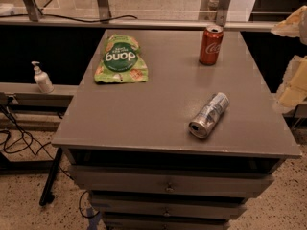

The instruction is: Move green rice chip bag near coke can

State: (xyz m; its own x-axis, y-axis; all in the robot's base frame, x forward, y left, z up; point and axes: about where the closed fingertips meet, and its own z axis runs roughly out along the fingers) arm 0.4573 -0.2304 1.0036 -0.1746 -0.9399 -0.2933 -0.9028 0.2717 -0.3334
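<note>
The green rice chip bag [120,59] lies flat on the far left part of the grey cabinet top [144,114], its "dang" label upside down to me. The coke can [211,44] stands upright at the far right of the top, well apart from the bag. My gripper [293,83] shows only as pale cream shapes at the right edge of the view, beyond the cabinet's right side, away from both things and holding nothing that I can see.
A silver-grey can [208,115] lies on its side at the front right of the top. Drawers [168,183] are below the front edge. A white pump bottle [42,77] stands on a ledge to the left. Cables [14,138] run over the floor at left.
</note>
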